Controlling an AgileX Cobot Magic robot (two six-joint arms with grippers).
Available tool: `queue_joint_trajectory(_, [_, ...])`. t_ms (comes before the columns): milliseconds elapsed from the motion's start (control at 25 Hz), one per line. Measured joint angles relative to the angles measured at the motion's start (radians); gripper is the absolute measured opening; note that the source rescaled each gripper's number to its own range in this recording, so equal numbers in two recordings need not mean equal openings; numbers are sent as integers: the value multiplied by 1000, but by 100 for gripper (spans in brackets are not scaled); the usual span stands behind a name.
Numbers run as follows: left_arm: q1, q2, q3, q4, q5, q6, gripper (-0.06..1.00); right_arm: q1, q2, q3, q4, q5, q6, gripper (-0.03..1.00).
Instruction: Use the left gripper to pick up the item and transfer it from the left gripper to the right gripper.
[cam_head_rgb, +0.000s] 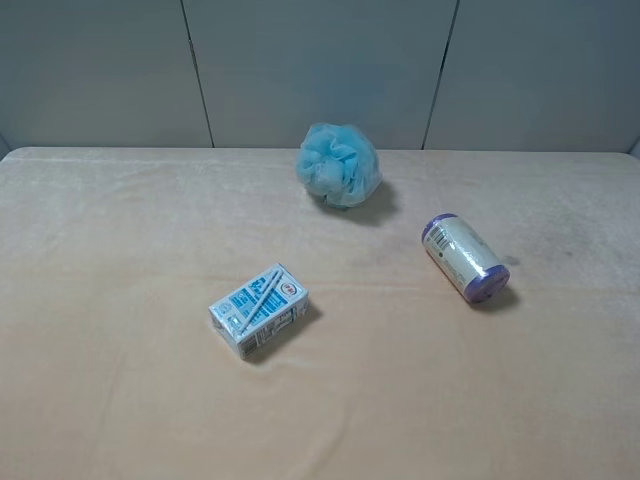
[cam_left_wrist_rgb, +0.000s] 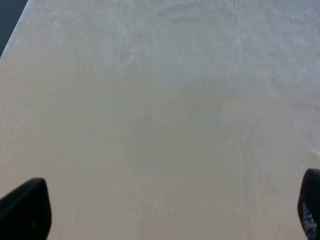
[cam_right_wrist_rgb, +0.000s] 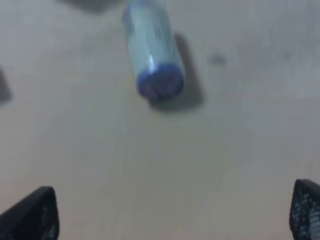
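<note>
The item (cam_head_rgb: 465, 258), a cream-white cylinder with purple ends, lies on its side on the beige table (cam_head_rgb: 120, 250), right of the middle. It also shows in the right wrist view (cam_right_wrist_rgb: 152, 52), blurred, well ahead of the fingers. Neither arm appears in the exterior high view. My left gripper (cam_left_wrist_rgb: 167, 210) is open, its two black fingertips (cam_left_wrist_rgb: 25, 207) wide apart over bare table. My right gripper (cam_right_wrist_rgb: 175, 215) is open too, its fingertips (cam_right_wrist_rgb: 35, 215) wide apart and empty, short of the item.
A blue-and-white drink carton (cam_head_rgb: 259, 310) lies left of the middle. A fluffy light-blue mesh puff (cam_head_rgb: 339, 165) sits near the back edge. A grey panelled wall (cam_head_rgb: 320, 70) stands behind the table.
</note>
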Motion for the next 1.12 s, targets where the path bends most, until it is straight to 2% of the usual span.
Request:
queue_joint_trajectory(240, [0,0,0,0,0,0,98,0,-59,35,-21,-88,3,100])
queue_joint_trajectory(720, [0,0,0,0,0,0,98,-4,-59,44,-21,-109,3,100])
queue_joint_trajectory(840, [0,0,0,0,0,0,98,-71,-59,44,-21,-112,3,100])
queue_joint_trajectory(1000, [0,0,0,0,-2,0,98,-223,-74,44,-21,-112,3,100])
queue_joint_trajectory(1120, [0,0,0,0,-2,0,98,-301,-110,44,-21,-112,3,100])
